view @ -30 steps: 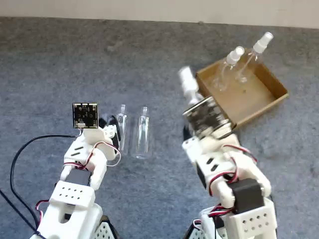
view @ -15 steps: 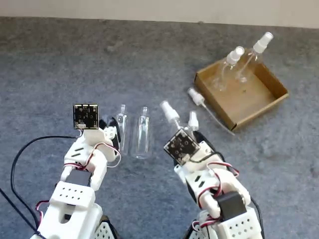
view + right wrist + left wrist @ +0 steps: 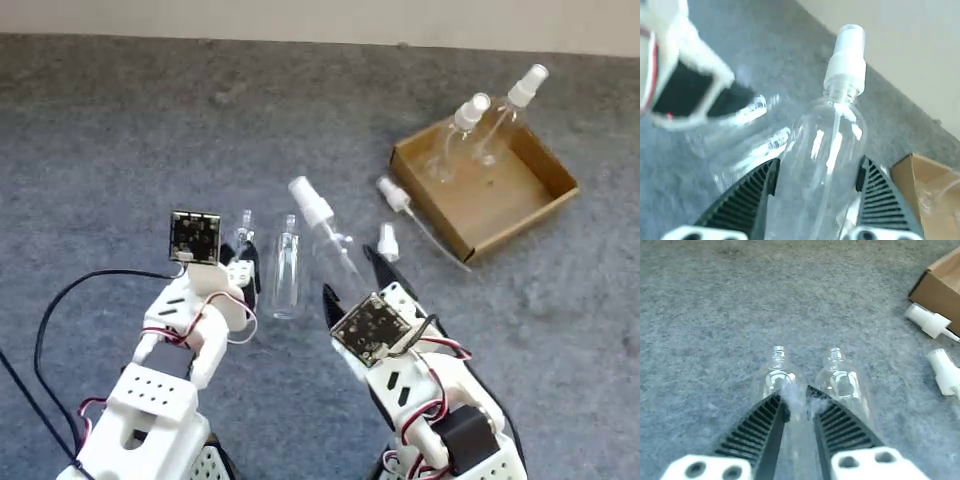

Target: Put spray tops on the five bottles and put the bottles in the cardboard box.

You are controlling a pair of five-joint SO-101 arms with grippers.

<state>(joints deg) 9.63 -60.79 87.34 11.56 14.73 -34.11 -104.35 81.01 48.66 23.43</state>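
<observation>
from above: clamped in the right gripper (image 3: 357,282), a capped spray bottle (image 3: 335,250), tilted, between the two uncapped bottles (image 3: 286,265) and the cardboard box (image 3: 432,205). already in that box, two capped bottles (image 3: 447,150); on the carpet (image 3: 120,130) near it, two loose spray tops (image 3: 388,240). looks like bringing the third toward the left gripper, away from the box; boxing it later calls for a lift over the near wall, clear of the pair inside.

left wrist view: left gripper (image 3: 796,396) nearly closed, tips by the uncapped bottles' shoulders, gripping nothing evident.

right wrist view: adds the dip tube (image 3: 832,145) inside the held bottle and jaws kept half open by its body.
</observation>
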